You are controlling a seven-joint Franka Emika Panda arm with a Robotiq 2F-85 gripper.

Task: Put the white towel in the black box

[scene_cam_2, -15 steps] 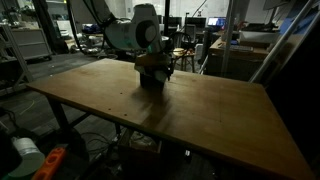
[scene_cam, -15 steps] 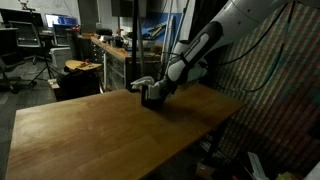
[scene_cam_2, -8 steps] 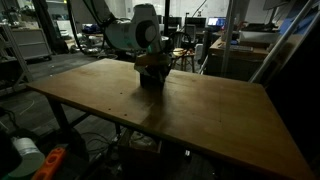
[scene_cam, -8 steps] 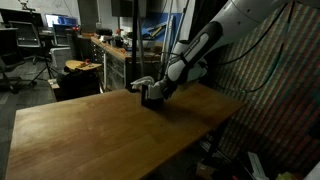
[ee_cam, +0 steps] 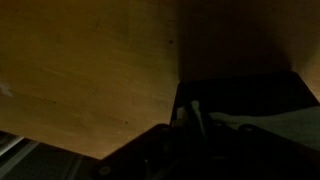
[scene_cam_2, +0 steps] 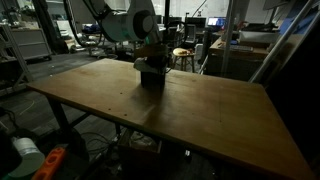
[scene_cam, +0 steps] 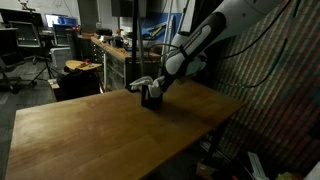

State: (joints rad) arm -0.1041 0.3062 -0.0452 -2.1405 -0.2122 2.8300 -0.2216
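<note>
White towel [ee_cam: 262,122] shows only as a pale strip inside the black box [ee_cam: 240,82] in the dim wrist view. In both exterior views it shows at the top of the box. The gripper [scene_cam: 164,89] stands closed over the box, and any pinch on cloth is unclear. One towel, one box, one wooden table [scene_cam: 90,130].

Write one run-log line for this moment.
gripper: fingers shut | place: directly above black box | white towel: at the box, whether held unclear
</note>
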